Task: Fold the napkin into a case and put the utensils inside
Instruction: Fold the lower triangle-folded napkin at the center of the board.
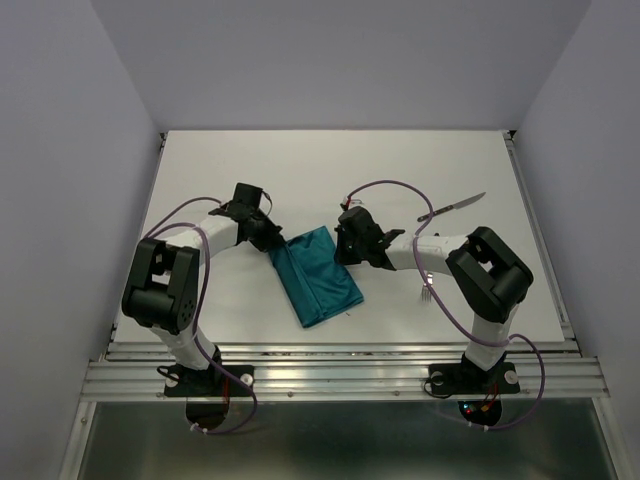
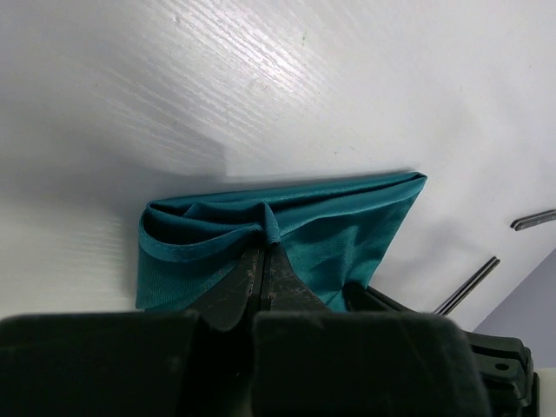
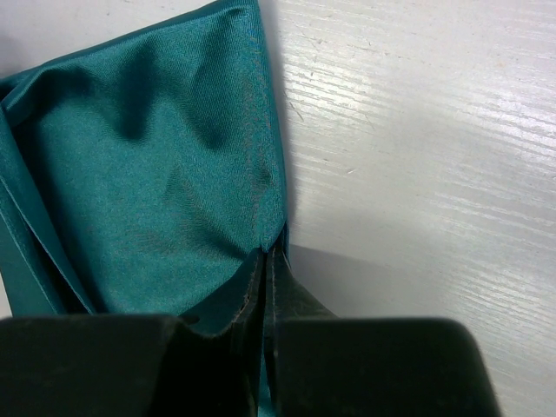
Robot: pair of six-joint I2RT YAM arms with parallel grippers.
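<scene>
Folded teal napkin (image 1: 318,275) lies slanted mid-table (image 1: 300,170), between both arms. Left gripper (image 2: 263,254) is clamped on its left edge, and right gripper (image 3: 266,261) is clamped on its right edge. Knife (image 1: 452,207) lies well apart at far right; fork (image 1: 428,293) is partly hidden by the right arm.

**No readable text in any view**

No lettering, label, brand mark, number or sign can be read in the overhead view or either wrist view. The teal blue-green folded cloth napkin (image 1: 318,275) shows only plain weave and a stitched hem. The white, faintly grained table (image 1: 300,165) shows only a bare surface.
</scene>
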